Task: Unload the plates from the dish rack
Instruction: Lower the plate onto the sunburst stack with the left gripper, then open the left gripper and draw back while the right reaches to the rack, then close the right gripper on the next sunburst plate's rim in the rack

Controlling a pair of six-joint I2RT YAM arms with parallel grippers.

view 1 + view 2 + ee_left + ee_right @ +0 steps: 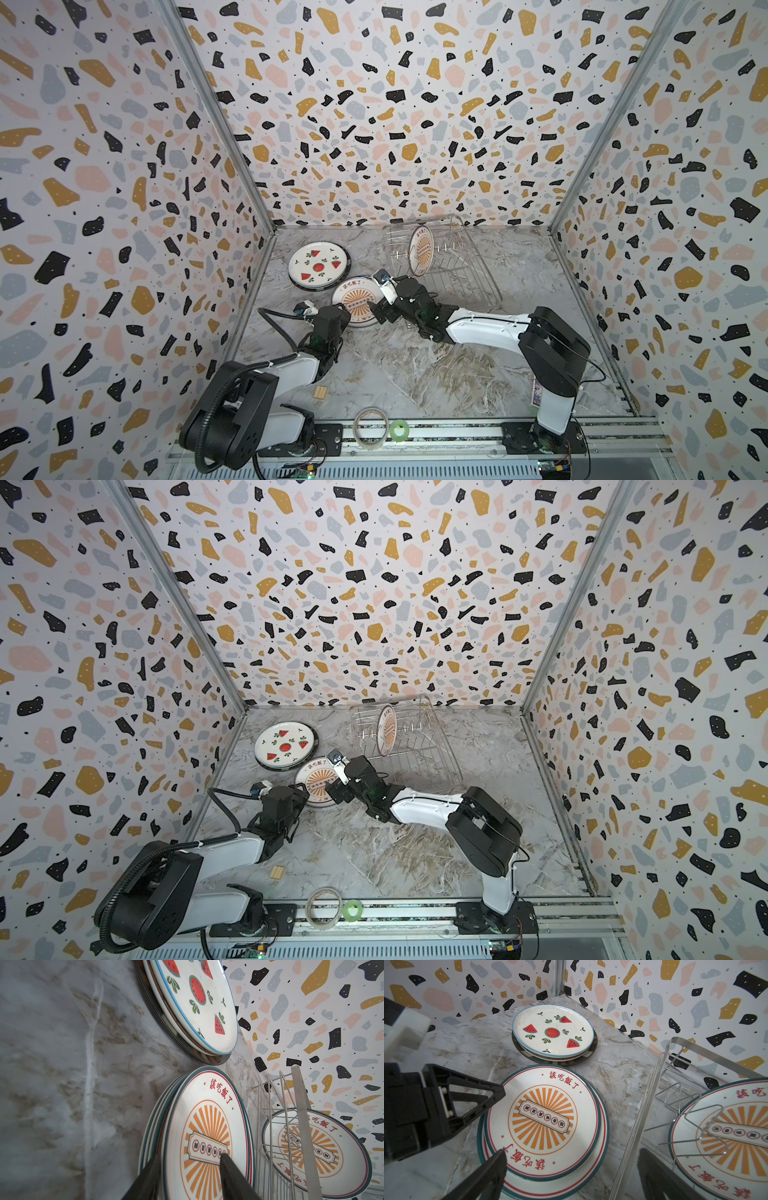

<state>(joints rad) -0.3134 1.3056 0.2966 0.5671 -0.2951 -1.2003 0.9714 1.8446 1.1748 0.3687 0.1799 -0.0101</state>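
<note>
Over the marble tabletop (415,365) between speckled walls (374,104), left and right jaws stand released.

Links (490,328): we are seeing white shells, black joints.
Left arm (291,365): we are noticing a black ribbed hose (210,409).
Fingers (488,1169): black, triangular.

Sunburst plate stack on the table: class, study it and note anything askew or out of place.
The top sunburst plate sits off-centre on the plates beneath, so their rims show staggered instead of flush. Nothing looks cracked or spilled.
</note>
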